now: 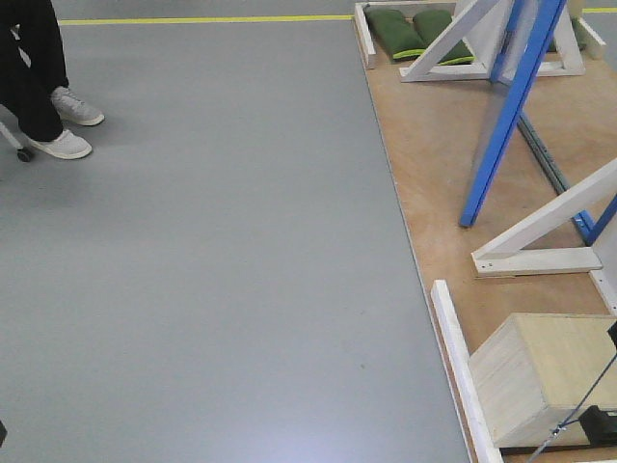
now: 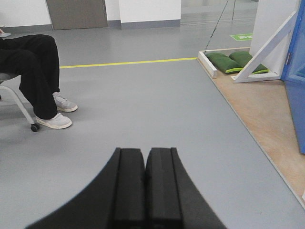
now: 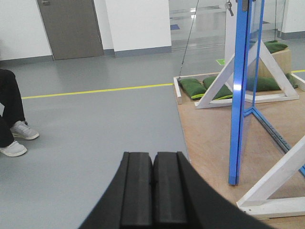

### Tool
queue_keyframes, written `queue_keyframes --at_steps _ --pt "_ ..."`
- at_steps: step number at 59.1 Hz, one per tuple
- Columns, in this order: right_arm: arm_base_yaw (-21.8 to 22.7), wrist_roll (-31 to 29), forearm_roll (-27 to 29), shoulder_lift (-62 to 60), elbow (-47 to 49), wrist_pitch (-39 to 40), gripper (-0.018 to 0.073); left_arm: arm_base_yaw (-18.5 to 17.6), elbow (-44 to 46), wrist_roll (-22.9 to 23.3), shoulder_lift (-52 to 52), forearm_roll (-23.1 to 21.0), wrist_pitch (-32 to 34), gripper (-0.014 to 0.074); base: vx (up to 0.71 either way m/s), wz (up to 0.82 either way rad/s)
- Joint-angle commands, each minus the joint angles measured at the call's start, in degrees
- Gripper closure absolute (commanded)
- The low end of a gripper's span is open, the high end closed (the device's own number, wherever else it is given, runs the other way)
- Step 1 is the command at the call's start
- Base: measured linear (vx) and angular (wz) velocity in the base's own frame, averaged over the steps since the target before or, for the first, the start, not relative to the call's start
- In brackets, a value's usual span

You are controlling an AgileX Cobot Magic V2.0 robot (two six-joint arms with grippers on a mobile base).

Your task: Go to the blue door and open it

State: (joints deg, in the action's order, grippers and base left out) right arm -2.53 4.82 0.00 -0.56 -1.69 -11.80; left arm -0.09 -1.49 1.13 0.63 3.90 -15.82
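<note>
The blue door (image 1: 501, 125) stands edge-on on a raised plywood platform (image 1: 434, 164) at the right, ahead of me. In the right wrist view it is a tall blue upright (image 3: 237, 105) just right of my gripper; its lever handle and lock are not clearly seen. The left wrist view shows only a strip of it (image 2: 296, 95) at the right edge. My left gripper (image 2: 145, 151) is shut and empty over the grey floor. My right gripper (image 3: 153, 155) is shut and empty, short of the platform's edge. Neither touches the door.
White slanted braces (image 1: 545, 227) prop the door frame. Green sandbags (image 1: 415, 34) lie at the platform's far end. A wooden box (image 1: 545, 376) and a white curb strip (image 1: 453, 357) are near right. A seated person's legs (image 1: 39, 87) are at far left.
</note>
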Motion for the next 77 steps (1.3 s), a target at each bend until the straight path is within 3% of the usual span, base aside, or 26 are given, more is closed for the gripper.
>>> queue_keyframes --at_steps 1,29,77 --pt "0.2 -0.2 0.0 -0.8 -0.1 4.6 0.0547 -0.4 1.5 0.4 0.7 -0.1 4.8 0.0524 0.01 -0.01" --pt "0.2 -0.2 0.0 -0.8 -0.1 4.6 0.0547 -0.4 1.5 0.4 0.7 -0.1 4.8 0.0524 0.12 -0.01" --pt "0.2 -0.2 0.0 -0.8 -0.1 4.6 0.0547 -0.4 1.5 0.4 0.7 -0.1 4.8 0.0524 0.32 0.0"
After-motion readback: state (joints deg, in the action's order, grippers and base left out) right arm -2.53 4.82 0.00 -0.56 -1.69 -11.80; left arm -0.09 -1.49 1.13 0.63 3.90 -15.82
